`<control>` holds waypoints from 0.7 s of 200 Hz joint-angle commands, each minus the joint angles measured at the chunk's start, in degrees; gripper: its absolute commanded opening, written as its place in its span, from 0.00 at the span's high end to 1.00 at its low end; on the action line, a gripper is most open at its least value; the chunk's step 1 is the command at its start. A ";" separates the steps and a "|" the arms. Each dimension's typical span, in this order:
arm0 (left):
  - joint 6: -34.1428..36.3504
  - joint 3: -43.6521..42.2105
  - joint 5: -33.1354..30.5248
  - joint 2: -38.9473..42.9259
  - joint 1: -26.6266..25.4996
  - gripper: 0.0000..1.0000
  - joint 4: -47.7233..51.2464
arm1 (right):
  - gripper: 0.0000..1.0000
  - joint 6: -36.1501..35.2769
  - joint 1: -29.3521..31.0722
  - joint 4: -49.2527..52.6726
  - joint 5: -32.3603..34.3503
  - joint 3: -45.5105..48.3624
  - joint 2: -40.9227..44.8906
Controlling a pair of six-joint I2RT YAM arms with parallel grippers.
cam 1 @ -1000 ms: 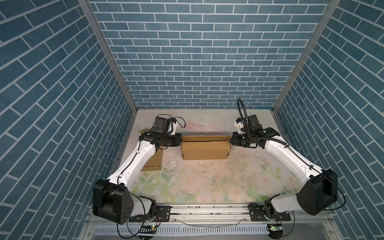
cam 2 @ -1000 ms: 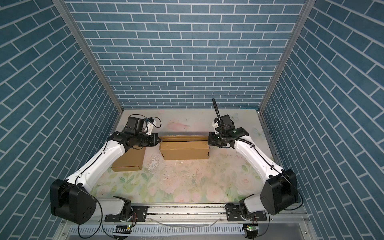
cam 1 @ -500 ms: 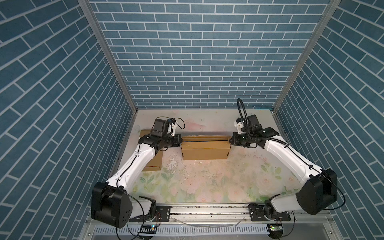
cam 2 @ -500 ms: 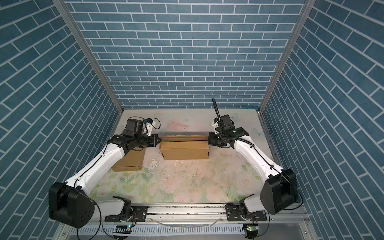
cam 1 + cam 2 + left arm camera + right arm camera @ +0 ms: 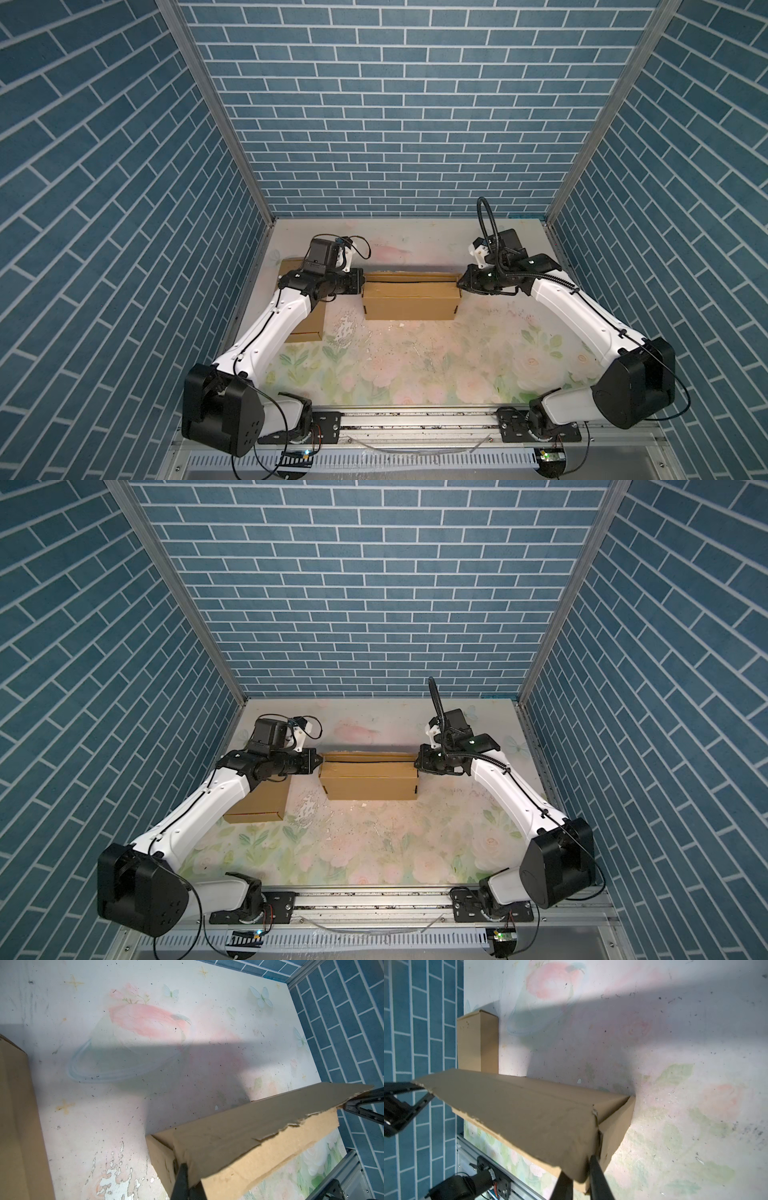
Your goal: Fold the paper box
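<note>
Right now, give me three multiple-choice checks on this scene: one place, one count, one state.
1. Where is the second box?
A. partly under the left arm, near the left wall
B. against the right wall
C. against the back wall
2. How many cardboard boxes are on the table?
A. one
B. two
C. three
3. The lid of the middle box is:
A. torn off, lying on the table
B. pressed flush shut
C. ajar, with a dark gap under it

1 A: the arm crosses over that box in both top views.
2 B: only these two boxes show.
3 C: a dark slit runs below the lid in both top views.
</note>
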State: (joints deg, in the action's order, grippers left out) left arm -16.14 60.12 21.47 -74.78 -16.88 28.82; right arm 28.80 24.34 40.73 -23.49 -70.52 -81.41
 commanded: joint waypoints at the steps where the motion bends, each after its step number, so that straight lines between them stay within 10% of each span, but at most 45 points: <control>1: 0.38 -2.79 -0.97 -2.21 -1.16 1.00 8.18 | 0.68 -0.91 -2.31 3.65 -5.14 -3.17 1.57; 50: 0.93 -2.81 -1.63 -2.16 -1.24 1.00 8.49 | 0.40 -18.73 -3.60 13.37 6.88 -12.18 3.50; 95: 0.66 -3.12 -1.85 -2.81 -1.78 1.00 7.84 | 0.18 -46.78 9.66 7.24 23.09 -11.02 4.83; 140: 0.66 -3.21 -2.05 -3.07 -2.28 1.00 7.58 | 0.01 -61.44 18.58 4.67 24.60 -14.55 -2.65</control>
State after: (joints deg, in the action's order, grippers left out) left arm -15.84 60.07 19.09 -75.31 -17.80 27.86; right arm -18.09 39.90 46.85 -2.42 -81.62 -79.88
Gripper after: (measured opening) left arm 0.052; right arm 0.986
